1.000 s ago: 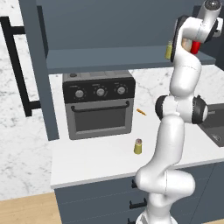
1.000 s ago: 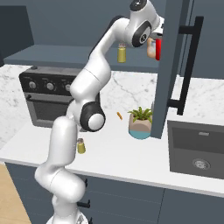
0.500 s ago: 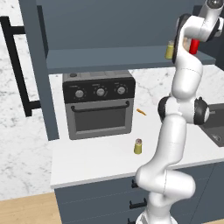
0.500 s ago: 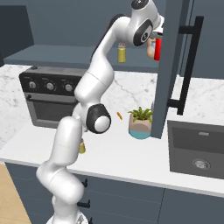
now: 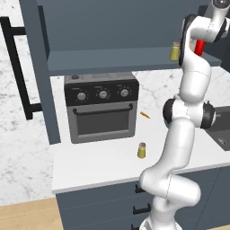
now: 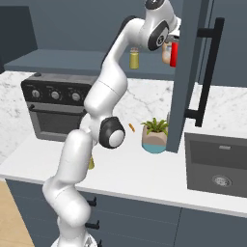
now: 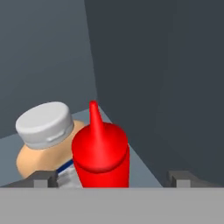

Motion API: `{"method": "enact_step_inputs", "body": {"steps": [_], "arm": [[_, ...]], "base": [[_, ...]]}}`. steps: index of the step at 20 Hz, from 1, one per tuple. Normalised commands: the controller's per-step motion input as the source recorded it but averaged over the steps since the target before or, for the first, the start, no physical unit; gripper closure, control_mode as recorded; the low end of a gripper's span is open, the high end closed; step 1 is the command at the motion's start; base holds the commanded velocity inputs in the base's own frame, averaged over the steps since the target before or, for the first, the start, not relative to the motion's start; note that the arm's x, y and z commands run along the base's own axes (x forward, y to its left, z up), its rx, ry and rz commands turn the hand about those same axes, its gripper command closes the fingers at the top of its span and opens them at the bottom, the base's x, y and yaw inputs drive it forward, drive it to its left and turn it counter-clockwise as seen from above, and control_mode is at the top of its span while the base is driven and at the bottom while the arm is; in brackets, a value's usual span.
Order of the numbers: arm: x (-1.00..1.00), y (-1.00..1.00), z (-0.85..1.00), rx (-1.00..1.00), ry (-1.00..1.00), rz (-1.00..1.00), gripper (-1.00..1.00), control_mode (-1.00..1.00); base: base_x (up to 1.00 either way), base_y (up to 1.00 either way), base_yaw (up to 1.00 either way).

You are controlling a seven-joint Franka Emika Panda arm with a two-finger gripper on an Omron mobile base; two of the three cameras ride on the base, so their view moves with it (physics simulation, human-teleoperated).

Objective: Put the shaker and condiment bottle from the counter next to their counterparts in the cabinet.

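I count two small olive-yellow shakers with grey caps (image 5: 142, 150) (image 5: 174, 51), one slim red squeeze bottle (image 7: 100, 153), one tan-orange bottle with a pale cap (image 7: 43, 142), one black countertop oven (image 5: 102, 108), one potted plant (image 6: 155, 135).

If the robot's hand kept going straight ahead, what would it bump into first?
Probably the red condiment bottle, standing right between the open jaws of the gripper, with the pale-capped tan bottle beside it. Depth is hard to judge.
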Motion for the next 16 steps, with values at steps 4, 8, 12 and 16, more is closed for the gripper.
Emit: {"method": "enact_step_inputs", "body": {"steps": [4, 8, 12, 16], "arm": [[-0.02, 0.0, -0.04, 0.0, 0.08, 0.03, -1.0, -1.0], [-0.02, 0.0, -0.04, 0.0, 0.08, 0.01, -1.0, -1.0], [-0.13, 0.0, -0.01, 0.0, 0.03, 0.0, -1.0, -1.0], [-0.34, 0.0, -0.07, 0.0, 0.0, 0.0, -1.0, -1.0]], "base": [[0.0, 0.0, 0.0], [0.0, 0.0, 0.0], [0.0, 0.0, 0.0], [0.0, 0.0, 0.0]]}}
